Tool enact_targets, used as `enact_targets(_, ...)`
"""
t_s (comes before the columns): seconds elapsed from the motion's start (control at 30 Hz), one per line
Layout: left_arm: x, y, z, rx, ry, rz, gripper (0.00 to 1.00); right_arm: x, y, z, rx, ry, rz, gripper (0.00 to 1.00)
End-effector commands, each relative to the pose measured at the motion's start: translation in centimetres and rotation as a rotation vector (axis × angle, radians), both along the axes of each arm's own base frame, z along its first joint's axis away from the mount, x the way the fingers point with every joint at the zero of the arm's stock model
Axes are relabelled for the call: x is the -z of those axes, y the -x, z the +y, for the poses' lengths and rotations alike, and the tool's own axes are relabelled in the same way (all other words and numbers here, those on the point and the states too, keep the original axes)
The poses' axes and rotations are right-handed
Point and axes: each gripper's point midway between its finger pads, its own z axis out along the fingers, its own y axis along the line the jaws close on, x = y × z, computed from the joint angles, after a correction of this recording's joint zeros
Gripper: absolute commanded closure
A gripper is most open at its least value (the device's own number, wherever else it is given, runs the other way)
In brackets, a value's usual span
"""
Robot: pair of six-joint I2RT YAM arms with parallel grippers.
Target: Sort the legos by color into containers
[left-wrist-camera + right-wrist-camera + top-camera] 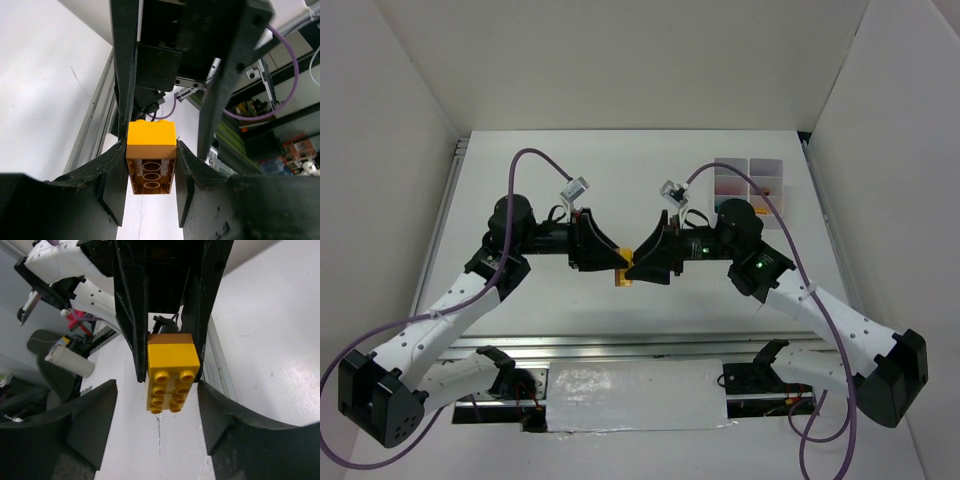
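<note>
A yellow-orange studded lego (pixel 623 272) hangs above the table's middle, between the two grippers, which meet tip to tip. My left gripper (pixel 617 262) is shut on it. In the left wrist view (pixel 150 150) its fingers press both sides of the brick (pixel 151 150), whose hollow underside faces that camera. My right gripper (pixel 636 264) is open. In the right wrist view (pixel 156 387) its fingers stand wide on either side of the brick's studded face (pixel 170 372). The translucent organiser tray (pixel 752 163) sits at the far right. Reddish and orange pieces show dimly in its cells.
White walls close in the table on the left, back and right. A metal rail (pixel 620 345) runs along the near edge by the arm bases. Purple cables loop over both arms. No other loose legos show on the table.
</note>
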Motion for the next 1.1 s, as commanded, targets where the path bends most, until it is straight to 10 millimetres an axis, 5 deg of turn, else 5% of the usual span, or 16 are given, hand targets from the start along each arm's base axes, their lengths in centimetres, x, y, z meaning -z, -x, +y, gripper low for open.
enact_targets(0.0, -2.2, 1.4, 0.1, 0.071, 0.058, -0.105, 1.0, -2.3, 1.7, 0.1, -0.102, -0.074, -0.049, 0.32)
enact_targets(0.53, -3.8, 0.7, 0.0, 0.028, 0.063, -0.109, 1.0, 0.1, 0.5, 1.6, -0.075, -0.021, 0.0, 0.34)
enact_targets(0.63, -4.0, 0.8, 0.1, 0.032, 0.061, -0.12, 1.0, 0.7, 0.4, 1.5, -0.07, -0.015, -0.001, 0.49)
enact_targets(0.67, -3.9, 0.7, 0.1, 0.027, 0.053, -0.115, 1.0, 0.8, 0.5, 1.6, -0.075, -0.013, 0.001, 0.68)
enact_targets(0.7, -4.0, 0.8, 0.1, 0.03, 0.053, -0.124, 1.0, 0.8, 0.5, 1.6, -0.078, -0.015, -0.001, 0.74)
enact_targets(0.83, -4.1, 1.1, 0.1, 0.049, 0.061, -0.124, 1.0, 0.3, 0.8, 1.5, -0.086, -0.029, -0.016, 0.78)
enact_targets(0.9, -3.9, 1.0, 0.1, 0.049, 0.058, -0.12, 1.0, 0.0, 0.8, 1.4, -0.081, -0.037, -0.028, 0.98)
enact_targets(1.07, -3.5, 1.1, 0.5, 0.042, 0.032, -0.136, 1.0, 0.0, 1.0, 0.2, -0.083, -0.054, -0.073, 1.0)
